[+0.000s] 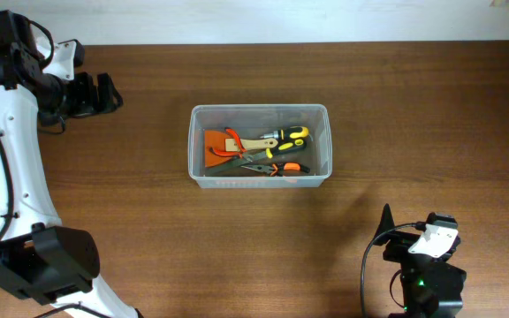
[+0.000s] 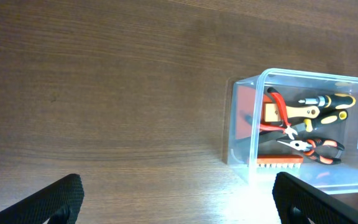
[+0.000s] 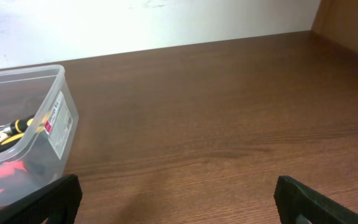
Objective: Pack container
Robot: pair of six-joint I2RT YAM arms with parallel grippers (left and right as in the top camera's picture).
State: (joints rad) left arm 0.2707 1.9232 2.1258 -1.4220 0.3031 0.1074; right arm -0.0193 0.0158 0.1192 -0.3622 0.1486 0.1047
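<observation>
1. Left pincer [image 2: 178,199]: fingers spread wide, nothing between them. It hangs over bare bench, well apart from the container, to its left and slightly beyond its far edge.
2. Right pincer [image 3: 178,200]: also spread wide and empty. It is low over the bench, well apart from the container, to its right on the near side.
3. Container [image 1: 260,182]: clear plastic bin, upright at mid-bench, between the two arms. A printed label [image 3: 55,122] sits on its right end wall.
4. Contents of the container: red-handled pliers [image 1: 229,145], a yellow-and-black handled driver [image 1: 292,135], orange-handled pliers [image 1: 283,168] and an orange flat piece [image 1: 213,144], lying crossed on the floor of the bin. The exact count cannot be told.
5. Step in hand, as judged: packing looks complete or nearly so, since no loose tool shows outside the container. What remains is likely to park both arms. To do that well, keep both pincers high and wide of the rim so the light bin is not nudged.
6. Bench [image 1: 414,106]: dark brown wood grain, matt, with a soft glare beside the container.
7. Room: a pale wall [image 3: 135,25] runs beyond the container along the far bench edge.
</observation>
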